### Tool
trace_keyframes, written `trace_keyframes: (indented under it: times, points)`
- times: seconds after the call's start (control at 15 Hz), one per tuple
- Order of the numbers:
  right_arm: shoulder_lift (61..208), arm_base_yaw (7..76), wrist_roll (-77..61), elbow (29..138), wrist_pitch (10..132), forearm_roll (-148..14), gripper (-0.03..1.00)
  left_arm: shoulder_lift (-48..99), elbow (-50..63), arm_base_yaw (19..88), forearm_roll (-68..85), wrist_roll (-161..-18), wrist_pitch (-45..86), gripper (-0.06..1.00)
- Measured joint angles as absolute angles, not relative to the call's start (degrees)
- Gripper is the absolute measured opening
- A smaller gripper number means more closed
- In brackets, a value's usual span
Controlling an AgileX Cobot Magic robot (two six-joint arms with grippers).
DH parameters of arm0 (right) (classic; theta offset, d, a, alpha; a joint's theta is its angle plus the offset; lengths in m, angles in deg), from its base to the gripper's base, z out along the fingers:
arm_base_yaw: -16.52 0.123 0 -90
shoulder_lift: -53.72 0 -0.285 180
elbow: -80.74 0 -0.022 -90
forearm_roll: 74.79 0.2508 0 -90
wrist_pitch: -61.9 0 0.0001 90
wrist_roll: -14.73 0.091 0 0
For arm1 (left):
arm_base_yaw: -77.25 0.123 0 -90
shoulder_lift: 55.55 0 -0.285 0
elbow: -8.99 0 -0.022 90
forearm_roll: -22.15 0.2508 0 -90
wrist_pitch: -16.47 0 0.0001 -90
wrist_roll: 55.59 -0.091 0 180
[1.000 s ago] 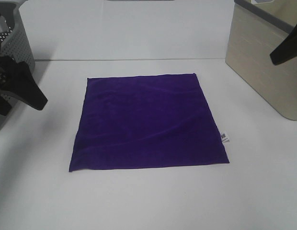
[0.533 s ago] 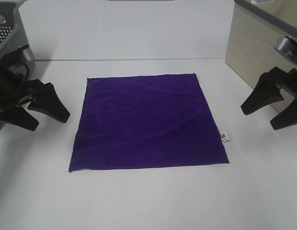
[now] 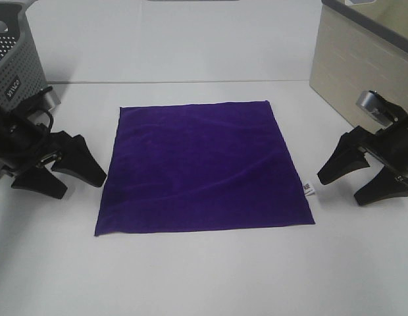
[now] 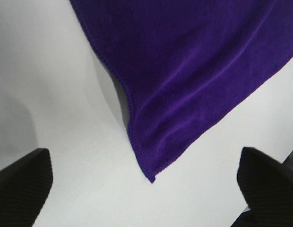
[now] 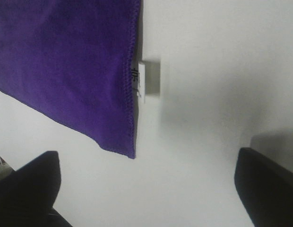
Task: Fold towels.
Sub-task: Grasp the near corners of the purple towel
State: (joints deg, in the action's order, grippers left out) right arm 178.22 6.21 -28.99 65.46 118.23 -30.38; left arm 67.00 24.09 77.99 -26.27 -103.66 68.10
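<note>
The deep purple towel [image 3: 204,168] lies flat and unfolded on the white table [image 3: 204,276], with its small white tag [image 3: 309,189] on the right edge near the front corner. My left gripper [image 3: 83,186] is open and empty, low over the table just left of the towel's front-left corner. My right gripper [image 3: 339,190] is open and empty just right of the tag. The left wrist view shows the towel's corner [image 4: 193,71] between the open fingers [image 4: 19,182]. The right wrist view shows the towel's edge [image 5: 66,61] and the tag [image 5: 146,80] ahead of the open fingers [image 5: 269,187].
A grey perforated basket [image 3: 13,59] stands at the back left behind the left arm. A beige box [image 3: 362,79] stands at the back right behind the right arm.
Both arms have moved down and inward from the sides. Each open gripper now sits low beside a front corner of the towel. The towel has not moved.
</note>
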Motion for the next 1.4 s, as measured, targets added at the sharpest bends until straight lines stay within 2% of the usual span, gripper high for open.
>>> trace_keyframes:
  times: [0.13,0.4,1.2,1.4]
  points:
    - [178.3,6.2,-29.3,65.4,117.4,-30.2,0.96,68.1,27.6,79.0,-29.1,-106.9,65.5,0.99]
    - [178.3,6.2,-29.4,65.4,115.2,-29.8,0.96,70.2,27.6,81.5,-33.1,-108.9,67.9,0.98]
    - [178.3,6.2,-29.0,65.4,114.2,-30.0,0.96,71.8,27.6,81.5,-35.4,-107.7,70.5,0.97]
    - [180.7,8.4,-27.4,65.4,116.1,-26.8,0.96,71.9,27.6,80.1,-35.3,-106.1,70.2,0.96]
